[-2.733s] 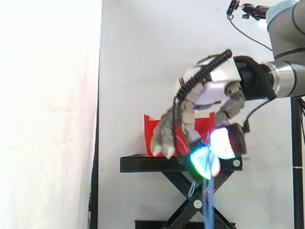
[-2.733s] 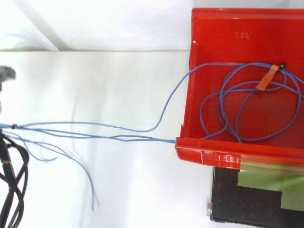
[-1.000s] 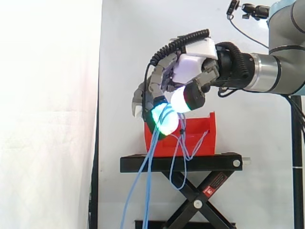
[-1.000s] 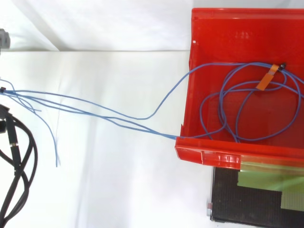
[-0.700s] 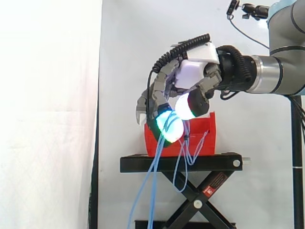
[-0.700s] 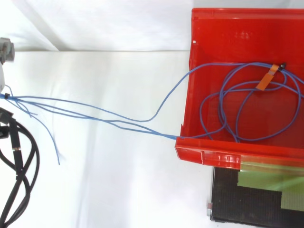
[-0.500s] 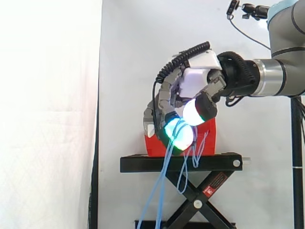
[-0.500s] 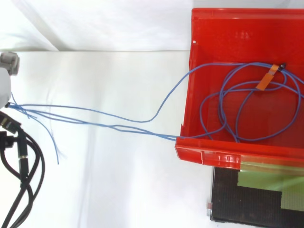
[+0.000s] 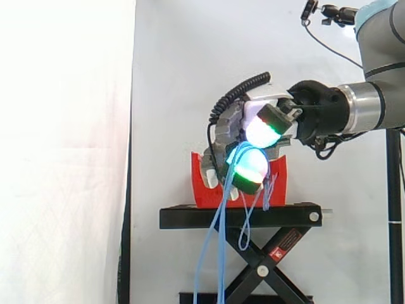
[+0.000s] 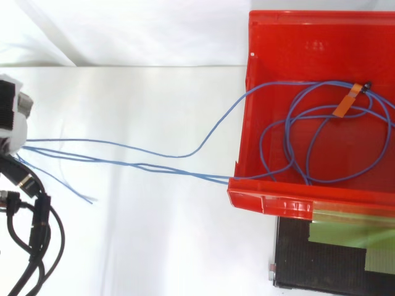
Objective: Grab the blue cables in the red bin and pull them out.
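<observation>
The hand (image 9: pixel 243 123) pinches blue cables (image 10: pixel 154 165) well apart from the red bin (image 10: pixel 290 197). Strands cross its rim; loops lie inside.

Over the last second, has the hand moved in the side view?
Yes. The hand, shut on the blue cables, has shifted right and slightly down, and now overlaps the red bin.

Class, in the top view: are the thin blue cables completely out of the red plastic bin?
No, loops of the thin blue cables lie coiled inside the red plastic bin.
</observation>
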Robot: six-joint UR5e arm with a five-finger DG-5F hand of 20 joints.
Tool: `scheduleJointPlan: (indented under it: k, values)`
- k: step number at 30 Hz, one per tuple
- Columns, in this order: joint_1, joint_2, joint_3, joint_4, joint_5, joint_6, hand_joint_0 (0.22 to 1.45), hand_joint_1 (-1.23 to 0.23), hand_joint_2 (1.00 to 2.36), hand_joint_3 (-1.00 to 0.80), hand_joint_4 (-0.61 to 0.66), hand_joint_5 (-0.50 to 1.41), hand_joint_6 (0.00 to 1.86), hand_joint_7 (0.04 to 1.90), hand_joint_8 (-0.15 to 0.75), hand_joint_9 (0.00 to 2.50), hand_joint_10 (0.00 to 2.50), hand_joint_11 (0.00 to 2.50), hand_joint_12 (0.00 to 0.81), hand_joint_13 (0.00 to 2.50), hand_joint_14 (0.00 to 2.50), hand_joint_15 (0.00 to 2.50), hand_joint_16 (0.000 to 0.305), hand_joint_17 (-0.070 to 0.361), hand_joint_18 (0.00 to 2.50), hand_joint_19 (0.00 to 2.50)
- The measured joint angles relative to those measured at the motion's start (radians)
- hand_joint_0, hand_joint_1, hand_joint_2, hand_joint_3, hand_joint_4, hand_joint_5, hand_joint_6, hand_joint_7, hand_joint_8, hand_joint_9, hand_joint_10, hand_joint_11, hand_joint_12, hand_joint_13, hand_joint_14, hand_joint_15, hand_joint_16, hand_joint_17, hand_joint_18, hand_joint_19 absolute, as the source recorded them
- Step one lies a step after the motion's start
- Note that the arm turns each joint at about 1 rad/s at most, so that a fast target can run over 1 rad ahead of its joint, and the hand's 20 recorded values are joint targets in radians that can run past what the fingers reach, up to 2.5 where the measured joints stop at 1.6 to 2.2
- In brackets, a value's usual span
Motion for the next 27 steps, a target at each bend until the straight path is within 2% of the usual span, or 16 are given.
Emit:
scheduleJointPlan:
  k: [5, 9, 13, 18, 19, 20, 25, 27]
  values:
    - [0.005, 0.000, -0.005, -0.020, 0.017, 0.129, 0.94, -0.82, 1.00, -1.00, 0.17, 0.90, 0.50, 0.60, 0.264, 0.87, 0.02, 0.66, 0.345, 1.22, 0.02, 1.17, 0.039, 0.087, 0.74, 0.84]
    - [0.009, 0.000, -0.006, -0.031, 0.022, 0.225, 0.94, -0.82, 1.00, -1.00, 0.17, 0.91, 0.50, 0.60, 0.263, 0.87, 0.03, 0.67, 0.345, 1.28, 0.02, 1.28, 0.038, 0.086, 0.74, 0.85]
    - [0.011, 0.000, -0.006, -0.044, 0.028, 0.262, 0.94, -0.82, 1.00, -1.00, 0.17, 0.91, 0.50, 0.60, 0.264, 0.88, 0.02, 0.67, 0.345, 1.31, 0.01, 1.38, 0.038, 0.086, 0.75, 0.87]
    - [0.013, 0.000, -0.007, -0.056, 0.033, 0.267, 0.94, -0.83, 1.00, -1.00, 0.17, 0.91, 0.50, 0.60, 0.263, 0.89, 0.02, 0.67, 0.332, 1.37, 0.01, 1.51, 0.038, 0.087, 0.85, 0.97]
    - [0.014, 0.000, -0.007, -0.057, 0.033, 0.267, 0.94, -0.83, 1.00, -1.00, 0.17, 0.91, 0.49, 0.60, 0.264, 0.90, 0.02, 0.68, 0.330, 1.38, 0.11, 1.55, 0.039, 0.089, 0.90, 1.02]
    - [0.014, 0.000, -0.007, -0.057, 0.034, 0.266, 0.94, -0.83, 1.00, -1.00, 0.17, 0.91, 0.49, 0.61, 0.264, 0.91, 0.02, 0.70, 0.322, 1.34, 0.38, 1.44, 0.040, 0.090, 0.94, 1.06]
    - [0.015, 0.000, -0.007, -0.058, 0.035, 0.262, 0.94, -0.83, 1.00, -1.00, 0.17, 0.92, 0.48, 0.61, 0.266, 0.93, 0.03, 0.73, 0.314, 1.25, 1.08, 1.20, 0.040, 0.091, 1.12, 1.24]
    - [0.015, 0.000, -0.007, -0.058, 0.034, 0.255, 0.94, -0.83, 1.00, -1.00, 0.17, 0.92, 0.48, 0.61, 0.265, 0.94, 0.03, 0.74, 0.313, 1.23, 1.23, 1.16, 0.039, 0.088, 1.17, 1.33]
